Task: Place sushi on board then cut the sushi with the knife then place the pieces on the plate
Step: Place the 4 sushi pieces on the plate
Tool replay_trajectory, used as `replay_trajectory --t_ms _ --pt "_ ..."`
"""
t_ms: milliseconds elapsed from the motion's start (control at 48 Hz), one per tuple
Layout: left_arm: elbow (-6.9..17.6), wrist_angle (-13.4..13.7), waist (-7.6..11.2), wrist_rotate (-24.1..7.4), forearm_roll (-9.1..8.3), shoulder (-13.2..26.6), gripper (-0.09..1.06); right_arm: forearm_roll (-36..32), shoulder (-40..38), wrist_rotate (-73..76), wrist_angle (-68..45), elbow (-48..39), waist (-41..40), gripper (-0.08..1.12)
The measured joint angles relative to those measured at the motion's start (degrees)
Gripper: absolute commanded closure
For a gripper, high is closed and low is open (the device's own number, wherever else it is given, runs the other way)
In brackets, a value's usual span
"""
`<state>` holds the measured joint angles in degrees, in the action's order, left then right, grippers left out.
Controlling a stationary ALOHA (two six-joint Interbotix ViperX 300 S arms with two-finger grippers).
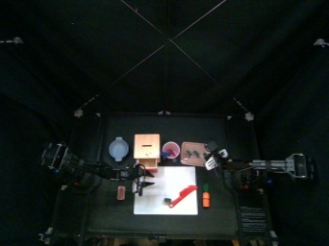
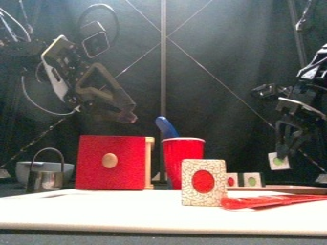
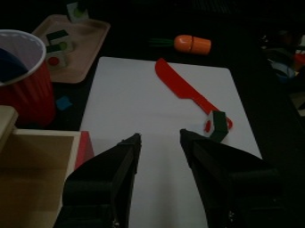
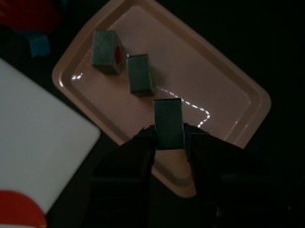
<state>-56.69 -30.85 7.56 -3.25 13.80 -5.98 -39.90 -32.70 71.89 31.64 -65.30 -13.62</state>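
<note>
The white board (image 1: 164, 187) lies at the table's middle with the red knife (image 1: 188, 198) (image 3: 179, 85) flat on it. One dark green sushi piece (image 3: 218, 123) (image 2: 202, 182) stands on the board by the knife's end. The pink plate (image 4: 226, 93) (image 1: 194, 152) holds two sushi pieces (image 4: 105, 50) (image 4: 139, 73). My right gripper (image 4: 170, 134) (image 2: 281, 148) hangs just above the plate, shut on a third piece (image 4: 168, 123). My left gripper (image 3: 161, 138) (image 1: 144, 178) hovers open over the board's left side, with nothing between its fingers.
Behind the board stand the wooden box (image 1: 145, 149) with its red drawer front (image 2: 113, 161), the red cup (image 2: 183, 161) holding a blue knife, and the blue-grey bowl (image 1: 118, 149). An orange toy (image 3: 193, 43) lies right of the board, a small red toy (image 1: 122, 192) left of it.
</note>
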Motion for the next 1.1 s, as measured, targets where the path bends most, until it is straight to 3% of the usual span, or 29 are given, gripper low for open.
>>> replay_trajectory --t_ms 229,604,833,1104 --pt "0.18 0.0 0.0 -0.18 0.0 0.0 0.17 -3.6 4.48 -0.09 -7.56 0.09 -7.56 0.41" --pt "0.53 0.0 0.09 -0.18 0.0 -0.18 0.17 -5.1 13.71 -0.09 -8.53 1.58 -9.14 0.35" --pt "0.53 0.0 0.09 -0.18 0.0 -0.09 0.17 -3.96 12.48 0.26 -6.86 1.58 -7.47 0.19" --pt "0.53 0.0 0.0 -0.09 0.0 -0.09 0.17 1.14 4.48 0.0 -2.81 2.72 -1.58 0.18"
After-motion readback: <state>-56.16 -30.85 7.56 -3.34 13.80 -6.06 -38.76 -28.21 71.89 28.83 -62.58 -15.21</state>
